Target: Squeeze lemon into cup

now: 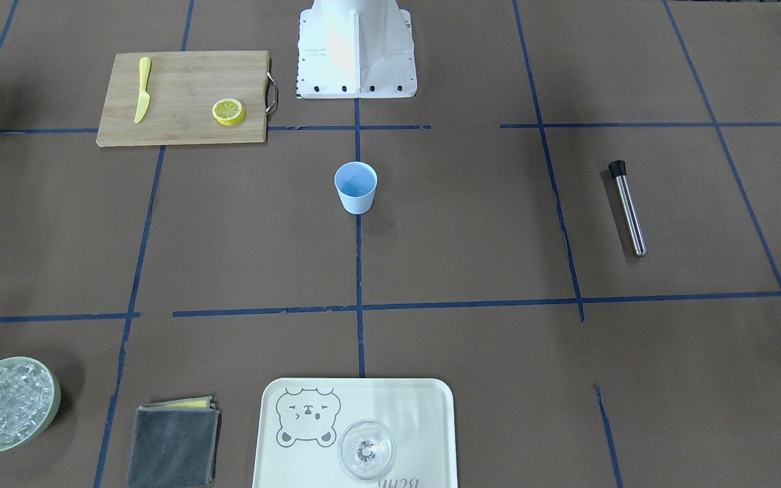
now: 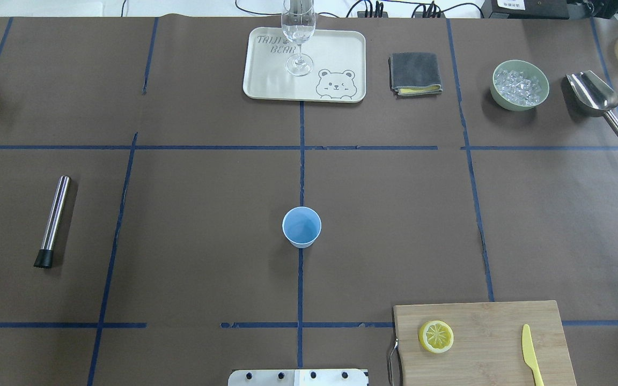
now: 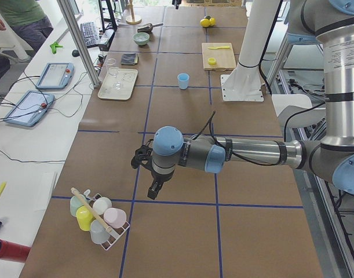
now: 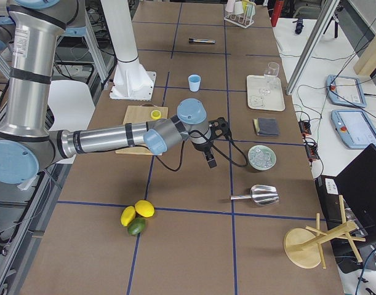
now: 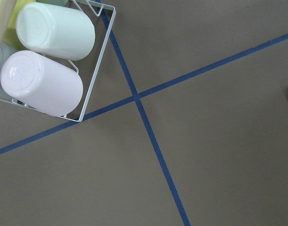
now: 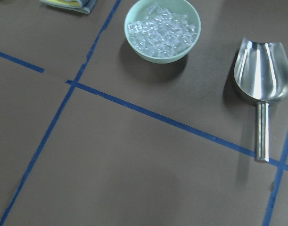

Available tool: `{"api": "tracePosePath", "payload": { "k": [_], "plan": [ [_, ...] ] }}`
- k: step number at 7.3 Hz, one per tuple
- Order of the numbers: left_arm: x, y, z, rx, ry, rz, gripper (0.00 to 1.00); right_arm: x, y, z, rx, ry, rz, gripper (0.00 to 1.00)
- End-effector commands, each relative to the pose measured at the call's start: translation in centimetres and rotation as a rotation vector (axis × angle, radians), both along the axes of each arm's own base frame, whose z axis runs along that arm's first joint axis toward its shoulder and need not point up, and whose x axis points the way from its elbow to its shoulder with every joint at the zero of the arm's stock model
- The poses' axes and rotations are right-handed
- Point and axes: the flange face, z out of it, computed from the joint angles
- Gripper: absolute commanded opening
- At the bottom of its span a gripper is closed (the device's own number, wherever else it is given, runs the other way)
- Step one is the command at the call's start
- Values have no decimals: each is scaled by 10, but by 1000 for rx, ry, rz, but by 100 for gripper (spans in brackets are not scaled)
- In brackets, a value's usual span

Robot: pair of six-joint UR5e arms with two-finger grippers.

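Observation:
The lemon slice [image 2: 436, 336] lies flat on the wooden cutting board [image 2: 497, 316] at the robot's near right; it also shows in the front view [image 1: 228, 111]. The light blue cup [image 2: 301, 227] stands upright on the table's centre line, also in the front view [image 1: 356, 187]. My left gripper [image 3: 155, 188] shows only in the exterior left view, hanging over the table's left end near a cup rack [image 3: 98, 215], far from the cup. My right gripper [image 4: 211, 160] shows in the exterior right view, near the ice bowl [image 4: 261, 157]. I cannot tell whether either is open or shut.
A yellow plastic knife [image 2: 531, 355] lies on the board. A tray [image 2: 266, 80] with a clear glass [image 2: 298, 32], a grey cloth [image 2: 415, 73], the ice bowl [image 2: 520, 84] and a metal scoop [image 2: 596, 99] line the far edge. A steel muddler [image 2: 54, 220] lies left. Whole lemons [image 4: 137, 212] lie at the right end.

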Motion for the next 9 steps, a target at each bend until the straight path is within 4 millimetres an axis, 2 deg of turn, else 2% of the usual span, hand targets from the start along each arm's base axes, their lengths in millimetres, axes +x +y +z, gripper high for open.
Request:
{"api": "tracePosePath", "payload": {
  "k": [1,2,3,5,7,9],
  "plan": [
    [0,-2,-5,11,-3,0,100,-48,18,-41,-1,-40,-39,100],
    [1,-3,-7,15,-3,1,100,-77,37,-72,-49,-53,3,100],
    [1,-8,-10,22,-3,0,100,-112,53,-91,-92,-54,37,100],
    [1,-9,-14,28,-3,-1,100,-181,86,-109,-132,-22,115,100],
    [1,-13,-16,35,-4,0,100,-263,139,-110,-179,32,215,99],
    [1,-17,-18,39,-4,0,100,-332,188,-145,-231,70,236,98]
  ]
}}
